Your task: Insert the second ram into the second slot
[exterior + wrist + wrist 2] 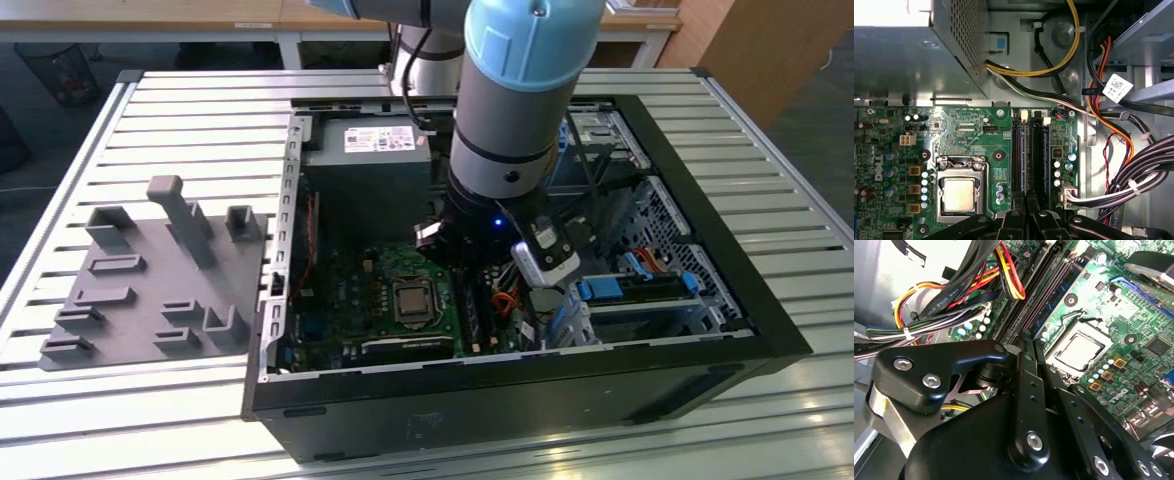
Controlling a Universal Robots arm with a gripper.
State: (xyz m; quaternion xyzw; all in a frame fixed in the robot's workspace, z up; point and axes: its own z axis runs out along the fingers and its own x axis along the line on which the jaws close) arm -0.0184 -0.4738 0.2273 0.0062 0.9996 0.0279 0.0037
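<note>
Motherboard (969, 125) memory slots (1038, 150) beneath the gripper (1026, 200), jaws closed; the second ram, light, stiff, fragile, probably suits a flat-face pinch.

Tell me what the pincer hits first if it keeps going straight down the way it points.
Probably the RAM slots on the motherboard: the pincer points at them, though depth is unclear.

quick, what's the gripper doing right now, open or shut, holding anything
Gripper: fingers drawn together over the black memory slots on the green motherboard; whether they pinch anything cannot be told.
</note>
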